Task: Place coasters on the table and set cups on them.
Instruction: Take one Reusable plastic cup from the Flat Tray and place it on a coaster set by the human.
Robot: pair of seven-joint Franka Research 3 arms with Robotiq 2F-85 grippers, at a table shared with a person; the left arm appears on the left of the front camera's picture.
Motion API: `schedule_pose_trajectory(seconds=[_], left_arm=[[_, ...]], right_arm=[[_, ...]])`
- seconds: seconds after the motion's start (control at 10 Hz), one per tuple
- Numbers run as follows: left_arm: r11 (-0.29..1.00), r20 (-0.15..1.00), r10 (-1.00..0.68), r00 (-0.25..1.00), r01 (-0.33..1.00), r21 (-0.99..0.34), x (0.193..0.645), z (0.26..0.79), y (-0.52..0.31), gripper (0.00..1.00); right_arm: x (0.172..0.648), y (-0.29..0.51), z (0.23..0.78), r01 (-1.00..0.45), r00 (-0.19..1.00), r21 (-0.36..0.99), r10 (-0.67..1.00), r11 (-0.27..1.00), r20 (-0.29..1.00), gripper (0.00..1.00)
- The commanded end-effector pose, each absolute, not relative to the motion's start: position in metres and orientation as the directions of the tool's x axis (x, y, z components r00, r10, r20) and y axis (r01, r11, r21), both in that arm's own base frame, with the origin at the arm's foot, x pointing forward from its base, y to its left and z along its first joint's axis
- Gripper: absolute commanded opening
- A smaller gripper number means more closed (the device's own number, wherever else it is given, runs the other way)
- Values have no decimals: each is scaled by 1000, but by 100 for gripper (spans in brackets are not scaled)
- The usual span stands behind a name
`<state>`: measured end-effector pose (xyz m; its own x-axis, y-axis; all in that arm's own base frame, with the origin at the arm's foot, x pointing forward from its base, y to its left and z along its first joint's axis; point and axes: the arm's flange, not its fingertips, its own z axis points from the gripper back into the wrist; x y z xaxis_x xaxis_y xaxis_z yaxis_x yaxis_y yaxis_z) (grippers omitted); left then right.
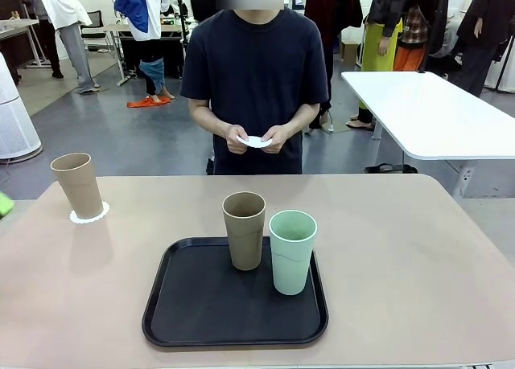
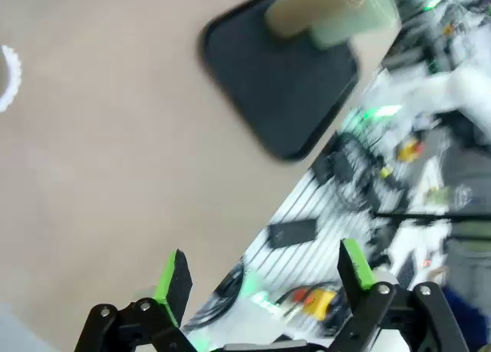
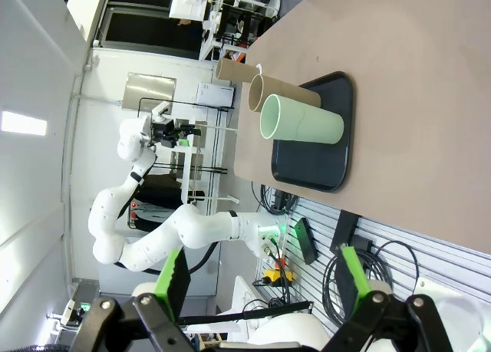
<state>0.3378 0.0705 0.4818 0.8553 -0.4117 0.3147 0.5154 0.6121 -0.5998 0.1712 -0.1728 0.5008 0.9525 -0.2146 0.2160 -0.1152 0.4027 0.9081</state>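
On the table, a tan cup stands on a white scalloped coaster at the far left. Another tan cup and a mint green cup stand side by side on the black tray. Across the table, a person holds a further coaster in both hands. My left gripper hangs open and empty above the table's near edge, with the tray and a coaster's rim beyond it. My right gripper is open and empty off the table's side, facing the mint cup.
A white table stands behind at the right, with people farther back. The left arm is seen raised beyond the table in the right wrist view. Cables and a slatted panel lie below the table edge.
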Motion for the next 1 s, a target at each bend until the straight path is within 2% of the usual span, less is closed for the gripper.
schedule_pose_trajectory(seconds=[0.0,0.2,0.5,0.6,0.9], left_arm=[[467,403,-61,913,383,-797,345,495,94,100],[453,474,95,875,386,-804,316,504,149,100],[391,446,220,868,340,-855,281,492,228,100],[369,409,187,893,322,-872,276,493,243,100],[422,354,80,932,290,-859,283,512,266,100]], right_arm=[[172,-173,501,-139,950,912,-210,385,233,100],[172,-173,501,-139,950,912,-210,385,233,100],[172,-173,501,-139,950,912,-210,385,233,100],[172,-173,501,-139,950,912,-210,385,233,100],[172,-173,501,-139,950,912,-210,385,233,100]])
